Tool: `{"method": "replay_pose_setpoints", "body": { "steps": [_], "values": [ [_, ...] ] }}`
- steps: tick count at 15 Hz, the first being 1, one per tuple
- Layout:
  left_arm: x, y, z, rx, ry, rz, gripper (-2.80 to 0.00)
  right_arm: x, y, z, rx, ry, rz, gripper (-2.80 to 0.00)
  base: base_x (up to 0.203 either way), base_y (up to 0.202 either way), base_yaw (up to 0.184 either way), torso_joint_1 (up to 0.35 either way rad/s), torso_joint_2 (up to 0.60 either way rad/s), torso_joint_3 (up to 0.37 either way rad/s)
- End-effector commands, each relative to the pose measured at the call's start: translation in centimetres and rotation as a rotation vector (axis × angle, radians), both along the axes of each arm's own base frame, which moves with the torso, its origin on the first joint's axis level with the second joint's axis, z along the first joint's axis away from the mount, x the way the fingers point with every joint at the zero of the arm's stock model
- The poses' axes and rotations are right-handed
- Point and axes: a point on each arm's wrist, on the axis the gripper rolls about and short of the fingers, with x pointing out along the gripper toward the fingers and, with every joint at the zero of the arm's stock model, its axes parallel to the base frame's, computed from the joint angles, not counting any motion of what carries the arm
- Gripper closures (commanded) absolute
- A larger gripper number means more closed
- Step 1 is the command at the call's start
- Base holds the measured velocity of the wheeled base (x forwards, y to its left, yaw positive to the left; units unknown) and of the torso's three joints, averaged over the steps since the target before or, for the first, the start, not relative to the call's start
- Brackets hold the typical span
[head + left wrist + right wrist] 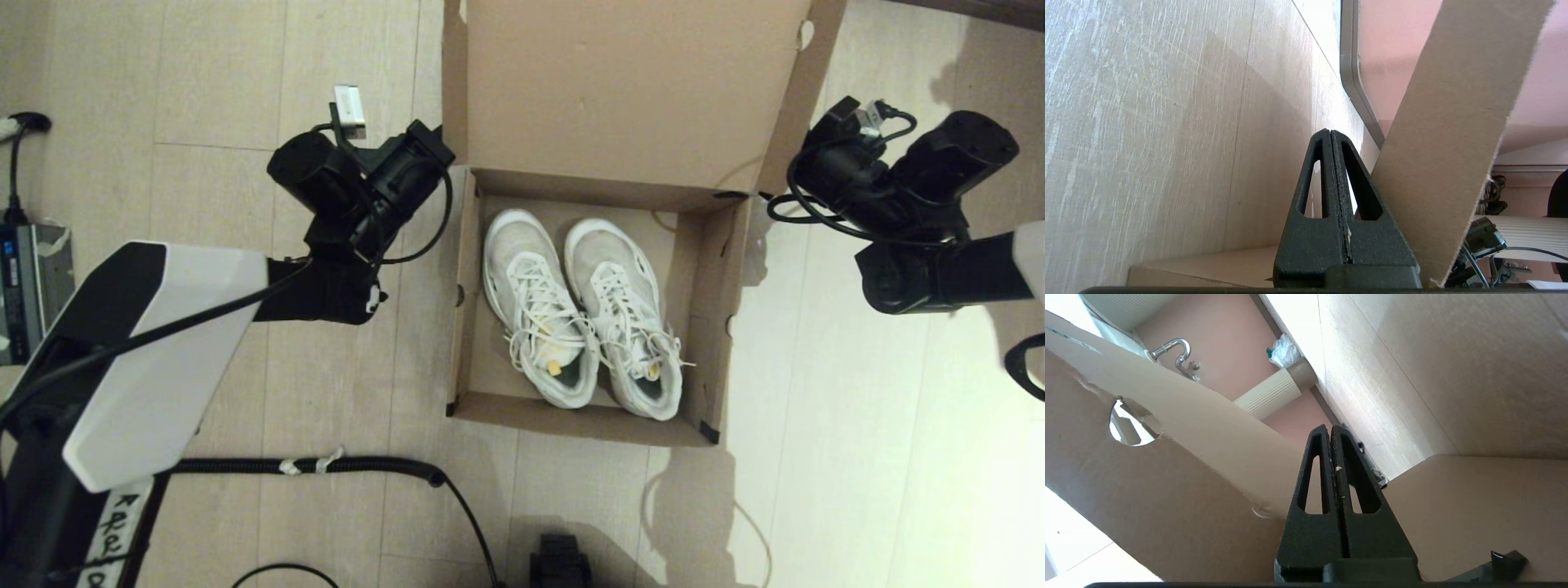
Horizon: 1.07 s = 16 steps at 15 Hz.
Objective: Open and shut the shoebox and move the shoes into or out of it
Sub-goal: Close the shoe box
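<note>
Brown cardboard shoebox (pixel 469 327) stands open on the floor, shoes (pixel 584 310) side by side inside. Your left gripper (pixel 1331 136) and right gripper (pixel 1331 430), both clenched empty, flank the raised lid (pixel 629 90); push it evenly from both sides.

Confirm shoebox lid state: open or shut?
Open. The shoebox lid stands raised behind the box, and both shoes lie exposed inside. Neither the left gripper nor the right gripper holds anything.

White-shelled arms, black wrists, looped black cables — black slotted fingers (pixel 1331 196)
</note>
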Motion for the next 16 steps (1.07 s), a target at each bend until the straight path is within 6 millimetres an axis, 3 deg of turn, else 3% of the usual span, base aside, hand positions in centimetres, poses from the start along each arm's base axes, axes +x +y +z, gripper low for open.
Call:
{"method": "replay_pose_setpoints", "body": {
  "steps": [1, 10, 16],
  "values": [
    [-0.3, 0.0, 0.4, -0.007, -0.016, -0.006, 0.0, -0.1, 0.0, 0.2, 0.004, -0.003, 0.011, 0.0, 0.0, 0.0, 0.0, 0.0, 0.0, 0.0],
    [-1.6, -0.1, 2.4, -0.025, -0.055, -0.021, 0.0, -1.7, -0.2, 3.2, 0.004, -0.056, 0.062, 0.0, 0.0, 0.0, 0.0, 0.0, 0.0, 0.0],
    [-1.2, -0.2, 1.6, -0.02, -0.039, -0.018, 0.0, -2.5, -1.1, 6.8, -0.006, -0.129, 0.157, 0.0, 0.0, 0.0, 0.0, 0.0, 0.0, 0.0]
  ]
}}
